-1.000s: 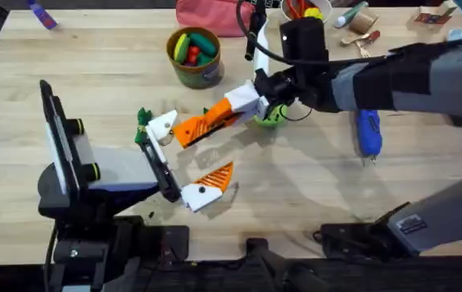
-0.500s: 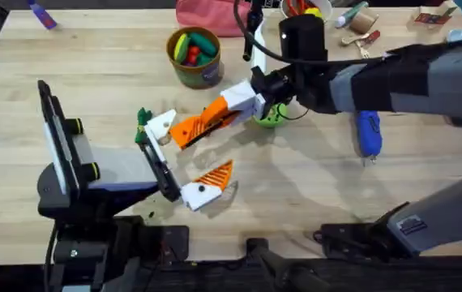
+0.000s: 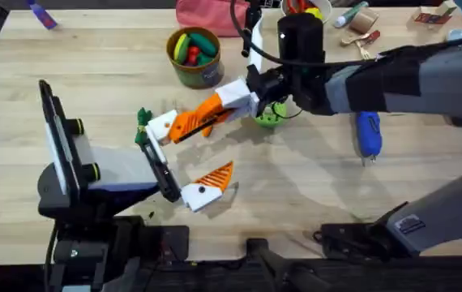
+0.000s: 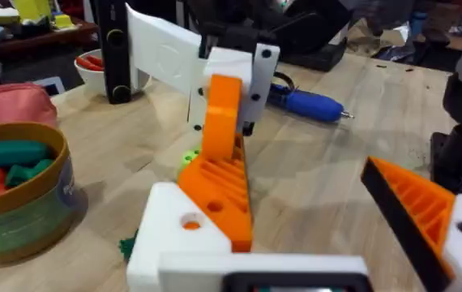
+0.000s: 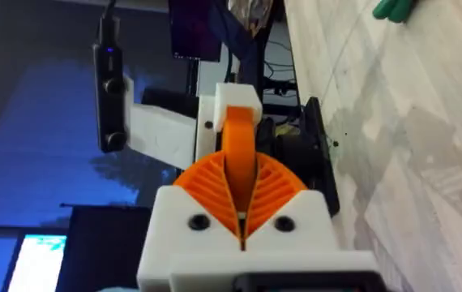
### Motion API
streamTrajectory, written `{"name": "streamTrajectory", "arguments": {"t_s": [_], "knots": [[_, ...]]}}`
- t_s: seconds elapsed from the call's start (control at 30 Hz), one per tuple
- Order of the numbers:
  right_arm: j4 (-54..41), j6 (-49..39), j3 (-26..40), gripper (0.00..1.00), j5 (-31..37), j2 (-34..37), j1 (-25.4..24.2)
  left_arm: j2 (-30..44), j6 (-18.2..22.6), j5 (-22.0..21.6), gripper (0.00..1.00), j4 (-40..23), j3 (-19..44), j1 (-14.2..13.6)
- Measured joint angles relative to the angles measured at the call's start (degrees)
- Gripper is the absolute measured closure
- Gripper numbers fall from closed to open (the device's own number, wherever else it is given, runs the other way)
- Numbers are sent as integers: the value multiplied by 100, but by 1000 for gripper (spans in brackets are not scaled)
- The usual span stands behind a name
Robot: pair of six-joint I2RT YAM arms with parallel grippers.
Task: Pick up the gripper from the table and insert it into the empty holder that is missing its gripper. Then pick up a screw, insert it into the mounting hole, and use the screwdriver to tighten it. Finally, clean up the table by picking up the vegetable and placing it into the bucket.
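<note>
So, starting at the left: the left gripper [image 3: 189, 156] is lying low over the table with its two fingers spread well apart. The nearer finger has its orange ribbed pad [image 3: 216, 176] on. The farther one is the bare white holder [image 3: 160, 126], and in the left wrist view you can see the mounting hole [image 4: 190, 221] in its face. A small green leafy bit [image 3: 143, 117] sits just beside the holder, and I can't tell what it belongs to.

The finger pad [image 3: 184, 126], the orange wedge, is up off the table and touching the holder. Whether it's fully seated, I can't tell. The right gripper [image 3: 215, 109] has reached across the middle and is clamped on the wedge's far end.

Behind that is the bucket [image 3: 194, 71] with toy veggies inside. A green disc [image 3: 269, 118] sits under the right arm's wrist. Further right, the screwdriver [image 3: 367, 132] lies flat on the table, well apart from the rest.
</note>
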Motion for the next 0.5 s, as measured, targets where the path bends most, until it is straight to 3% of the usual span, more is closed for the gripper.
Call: {"name": "streamTrajectory", "arguments": {"t_s": [0.5], "knots": [[98, 278, 0, 993, 467, 0, 239, 1, -70, 2, 16, -4, 0, 0]]}}
